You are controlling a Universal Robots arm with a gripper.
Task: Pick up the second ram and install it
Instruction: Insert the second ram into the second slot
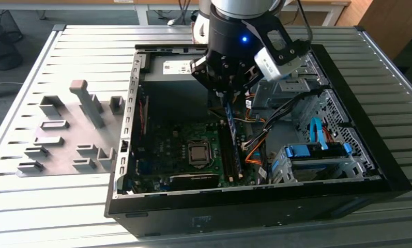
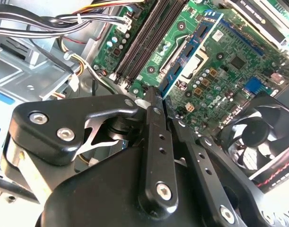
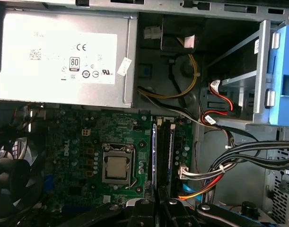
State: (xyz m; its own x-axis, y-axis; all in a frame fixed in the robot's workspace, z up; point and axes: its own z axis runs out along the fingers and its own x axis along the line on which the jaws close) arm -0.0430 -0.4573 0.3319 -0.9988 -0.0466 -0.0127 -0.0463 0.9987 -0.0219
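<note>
The tool [image 2: 158,97] is clamped narrowly on the second ram [image 2: 189,49], holding it edge-down over the motherboard [image 1: 185,139] slots; the open computer case [image 1: 371,170] lies on the worktop [image 1: 26,206].

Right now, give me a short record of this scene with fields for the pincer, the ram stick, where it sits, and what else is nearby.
pincer: shut on the second ram, inside the open computer case
second ram: blue stick, held edge-on above the motherboard
position: over the memory slots, beside the CPU socket
seated: no
nearby: power supply, fan, grey fixture blocks outside the case
</note>
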